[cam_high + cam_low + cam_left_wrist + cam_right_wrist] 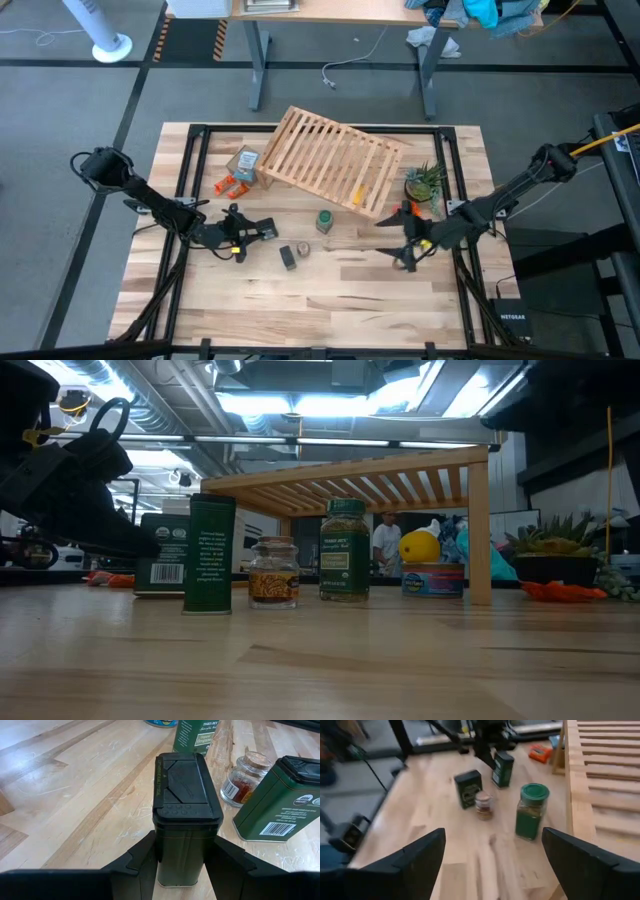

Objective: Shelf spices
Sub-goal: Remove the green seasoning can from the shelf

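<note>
My left gripper point(258, 232) is shut on a dark green squarish tin point(186, 810) left of the table's middle. A second dark tin point(288, 257) stands on its base just right of it. Beside that one is a tiny clear glass jar point(303, 250) with red spice. A green round jar point(324, 220) stands farther back, in front of the light-wood slatted shelf point(330, 158). The shelf stands on its legs at the table's far middle. My right gripper point(492, 865) hangs open at the table's right, pointing toward the jars with nothing between its fingers. My left gripper pinches the tin's two side walls, about halfway up its body point(159, 865), between its two fingers. The fingers come slanting down from the table's left. The tin stands upright with its black lid point(185, 780) up. Whether its base touches the table I cannot tell.
A tan cardboard box point(245, 162) and orange pieces point(232, 186) lie left of the shelf. A potted plant point(425, 183) and more orange pieces point(412, 210) sit to its right. Under the shelf sit a can point(432, 580) and a yellow thing point(420, 547). A person point(385, 540) stands beyond the table.
</note>
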You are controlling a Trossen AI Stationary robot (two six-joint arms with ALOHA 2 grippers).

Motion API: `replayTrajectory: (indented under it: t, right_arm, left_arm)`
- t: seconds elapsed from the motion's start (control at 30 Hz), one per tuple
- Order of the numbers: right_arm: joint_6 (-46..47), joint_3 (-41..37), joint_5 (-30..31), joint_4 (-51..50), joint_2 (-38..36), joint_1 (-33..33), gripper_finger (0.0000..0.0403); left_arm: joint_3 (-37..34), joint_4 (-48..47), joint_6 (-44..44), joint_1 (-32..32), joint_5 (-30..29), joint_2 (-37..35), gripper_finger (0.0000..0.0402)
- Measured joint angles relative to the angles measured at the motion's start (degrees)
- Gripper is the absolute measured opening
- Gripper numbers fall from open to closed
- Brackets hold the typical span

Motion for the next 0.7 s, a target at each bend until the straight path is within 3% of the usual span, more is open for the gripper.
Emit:
replayTrajectory:
  t: [0.1, 0.23, 0.7]
  right_arm:
    - [-0.49, -6.44, -1.07, 6.91, -5.01, 0.00, 0.0337]
    - [-0.99, -11.09, -1.04, 9.03, -8.33, 0.00, 0.0337]
    - [-0.85, -24.53, -1.05, 22.97, -9.09, 0.00, 0.0337]
  left_arm:
    - [0.00, 0.00, -0.14, -0.01, 0.00, 0.00, 0.0139]
    - [0.00, -0.01, -0.14, 0.00, 0.00, 0.00, 0.0139]
    - [0.00, -0.02, -0.17, 0.00, 0.00, 0.00, 0.0139]
